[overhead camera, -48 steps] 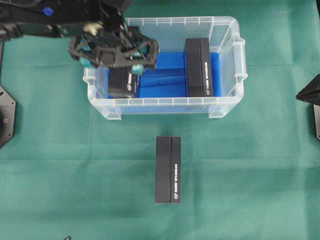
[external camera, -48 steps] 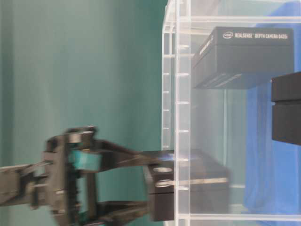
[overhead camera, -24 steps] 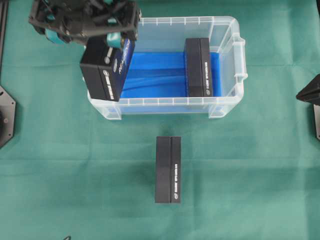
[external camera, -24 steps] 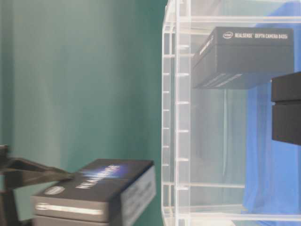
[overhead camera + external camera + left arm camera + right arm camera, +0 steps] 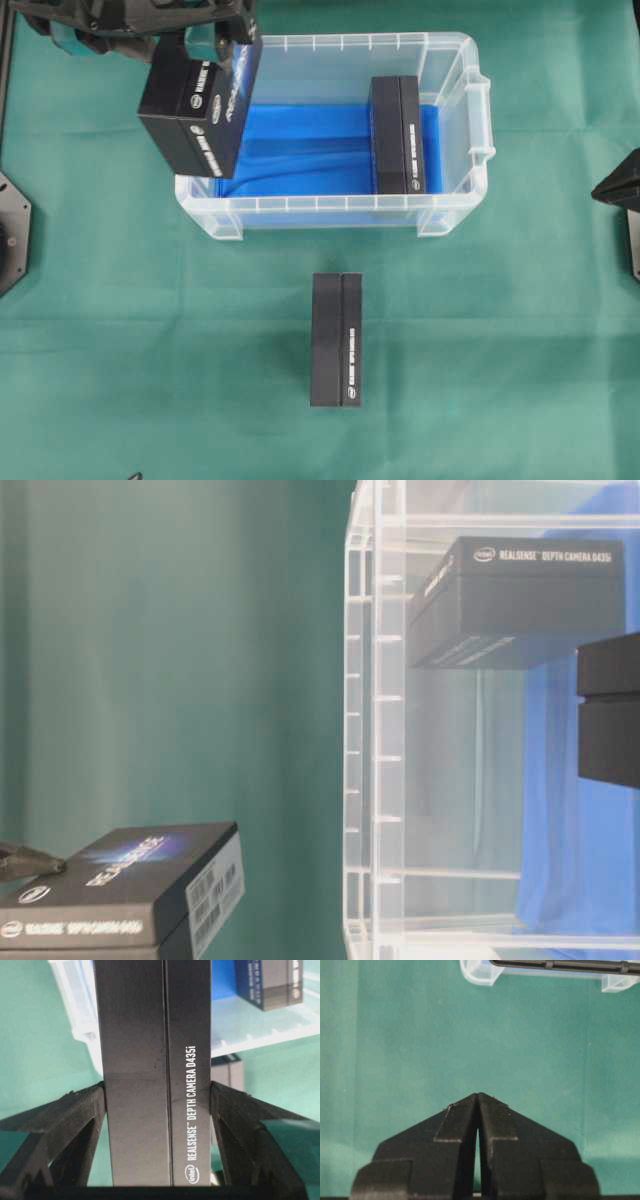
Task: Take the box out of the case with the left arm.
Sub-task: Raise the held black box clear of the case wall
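Observation:
A black box (image 5: 200, 105) printed with white lettering hangs tilted in the air over the left end of the case (image 5: 455, 60). My left gripper (image 5: 195, 40) is shut on its upper end. In the left wrist view the black fingers (image 5: 75, 1120) press both long sides of the box (image 5: 150, 1050), with the left gripper (image 5: 157, 1092) centred on it. In the table-level view the box (image 5: 120, 885) is outside the clear case wall (image 5: 375, 730). My right gripper (image 5: 478, 1096) is shut on nothing, low over the green cloth.
A second black box (image 5: 397, 135) stands on edge on the blue lining (image 5: 310, 150) at the right of the case. A third box (image 5: 335, 338) lies on the green cloth in front of the case. Black hardware (image 5: 620, 190) sits at the right edge.
The left gripper has lifted the box out of the case's left end and carried it up and to the left. The other two boxes and the right gripper have not moved.

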